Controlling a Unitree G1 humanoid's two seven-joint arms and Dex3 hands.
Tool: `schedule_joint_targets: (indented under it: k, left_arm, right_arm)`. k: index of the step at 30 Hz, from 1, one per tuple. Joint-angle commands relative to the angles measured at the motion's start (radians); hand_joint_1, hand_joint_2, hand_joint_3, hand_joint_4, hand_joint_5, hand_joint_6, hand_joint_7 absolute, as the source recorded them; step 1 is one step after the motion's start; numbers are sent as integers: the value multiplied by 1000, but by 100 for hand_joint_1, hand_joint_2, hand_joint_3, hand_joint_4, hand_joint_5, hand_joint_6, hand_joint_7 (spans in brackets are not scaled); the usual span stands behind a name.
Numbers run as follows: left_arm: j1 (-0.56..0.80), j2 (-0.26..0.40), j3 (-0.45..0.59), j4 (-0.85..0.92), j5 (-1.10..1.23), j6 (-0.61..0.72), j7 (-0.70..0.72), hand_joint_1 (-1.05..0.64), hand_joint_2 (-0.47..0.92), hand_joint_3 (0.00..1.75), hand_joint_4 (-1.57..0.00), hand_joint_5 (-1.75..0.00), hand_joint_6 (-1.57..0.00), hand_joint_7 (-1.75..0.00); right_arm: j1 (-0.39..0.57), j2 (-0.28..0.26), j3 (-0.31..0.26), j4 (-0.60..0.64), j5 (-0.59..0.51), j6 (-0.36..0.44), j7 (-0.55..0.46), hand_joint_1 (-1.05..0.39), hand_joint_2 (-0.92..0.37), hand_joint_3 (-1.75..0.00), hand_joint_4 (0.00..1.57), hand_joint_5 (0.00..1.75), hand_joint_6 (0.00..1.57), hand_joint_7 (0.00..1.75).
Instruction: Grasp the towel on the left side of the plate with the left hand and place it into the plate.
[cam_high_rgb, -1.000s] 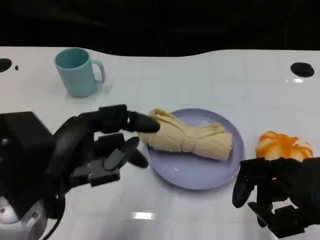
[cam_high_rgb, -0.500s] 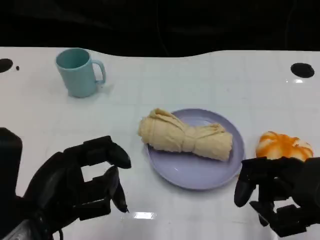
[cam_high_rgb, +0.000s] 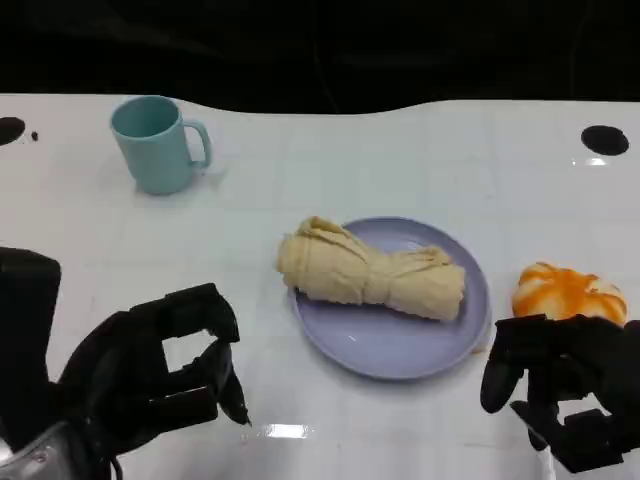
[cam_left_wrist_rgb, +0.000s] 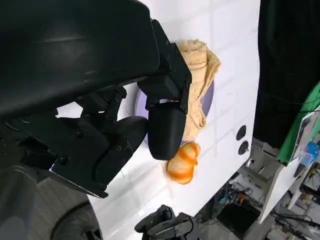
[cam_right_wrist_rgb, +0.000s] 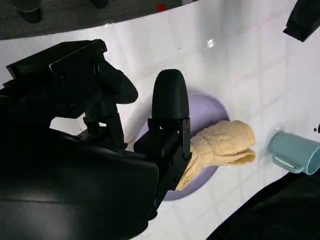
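Your left hand hangs near the desk with fingers loosely curled around nothing, because the towel already rests on the plate.

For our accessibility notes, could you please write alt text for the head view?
A rolled beige towel lies on a lilac plate mid-table, one end overhanging the rim. The empty left hand sits near, lower left; the right hand lower right. A teal mug stands far left, an orange-white object beside the plate.
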Motion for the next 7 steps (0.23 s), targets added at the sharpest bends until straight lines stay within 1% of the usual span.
schedule_joint_targets:
  k: [1, 4, 7]
  left_arm:
    - [-5, 23, -9, 0, 4, -21, 11, -11, 53, 132, -86, -175, -72, -175]
    - [-2, 20, -3, -4, -9, -16, 13, -10, 54, 132, -86, -175, -72, -175]
    - [-2, 22, -5, -5, -11, -14, 16, -10, 54, 132, -85, -175, -71, -174]
  right_arm:
    - [6, -2, -12, -2, 2, -6, -1, 5, -61, -103, 68, 169, 68, 143]
    - [9, -6, -14, -3, 1, -18, 2, 4, -60, -104, 69, 169, 68, 143]
    - [9, -7, -18, -11, 5, -11, 5, 4, -60, -105, 70, 169, 68, 143]
